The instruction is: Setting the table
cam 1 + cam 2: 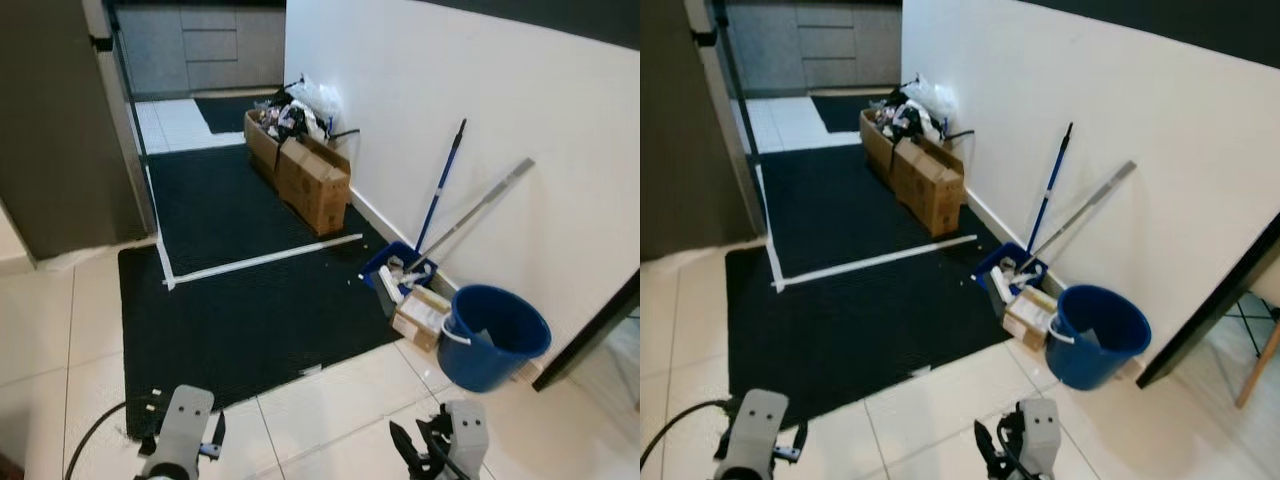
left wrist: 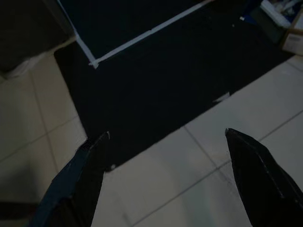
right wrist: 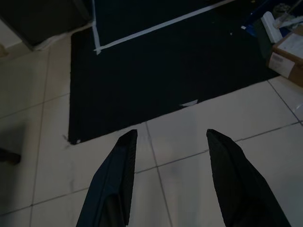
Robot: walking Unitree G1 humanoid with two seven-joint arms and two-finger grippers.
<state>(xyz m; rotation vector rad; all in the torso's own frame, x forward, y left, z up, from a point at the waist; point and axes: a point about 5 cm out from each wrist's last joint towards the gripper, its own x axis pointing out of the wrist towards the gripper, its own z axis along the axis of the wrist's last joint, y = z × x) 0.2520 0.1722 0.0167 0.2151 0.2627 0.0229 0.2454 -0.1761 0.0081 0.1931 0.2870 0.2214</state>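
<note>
Both arms hang low over a tiled floor (image 1: 340, 400). My left gripper (image 2: 165, 135) is open, its two black fingers spread wide over the edge of a black mat (image 2: 156, 85), with nothing between them. My right gripper (image 3: 170, 135) is also open and empty, above pale tiles just short of the same mat (image 3: 165, 66). The silver wrists sit at the bottom of the head views, left arm (image 1: 182, 428) and right arm (image 1: 455, 440).
A black mat (image 1: 250, 300) with a white tape line (image 1: 265, 258) lies ahead. Along the white wall on the right stand cardboard boxes (image 1: 312, 185), a blue-handled mop (image 1: 440, 190), a small box (image 1: 420, 315) and a blue bucket (image 1: 495, 335). A dark wall edge (image 1: 600, 330) is at far right.
</note>
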